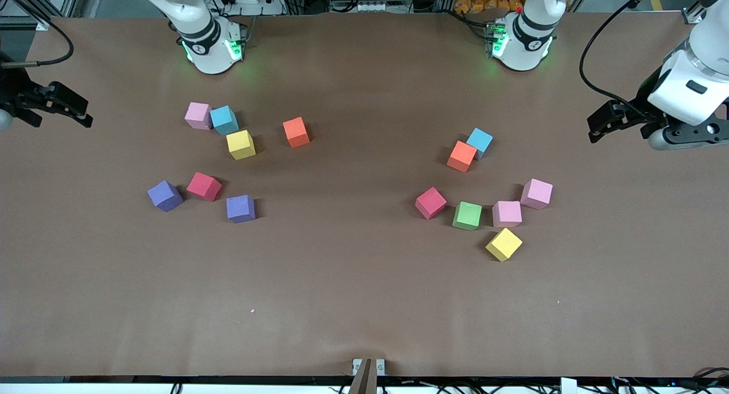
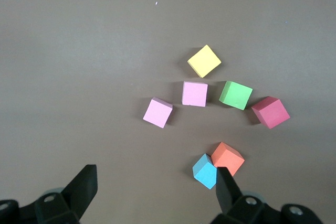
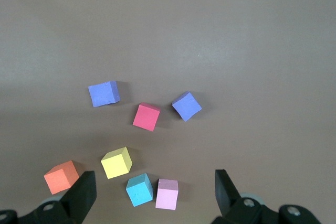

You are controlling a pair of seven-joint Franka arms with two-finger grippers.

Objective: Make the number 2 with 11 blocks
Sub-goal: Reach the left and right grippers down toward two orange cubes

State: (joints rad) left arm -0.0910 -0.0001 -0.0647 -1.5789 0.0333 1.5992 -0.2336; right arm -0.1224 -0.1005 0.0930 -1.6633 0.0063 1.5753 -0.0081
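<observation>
The blocks lie loose in two groups, and no number 2 is in view. Toward the right arm's end are pink, yellow, orange, red and two purple blocks. Toward the left arm's end are orange, red, green, yellow and two pink blocks. My right gripper hangs open and empty at its table end. My left gripper hangs open and empty at the other end.
One light-blue cube touches the pink block by the right arm's base. Another light-blue cube leans on the orange block toward the left arm's end. The brown table runs wide between the groups and toward the camera.
</observation>
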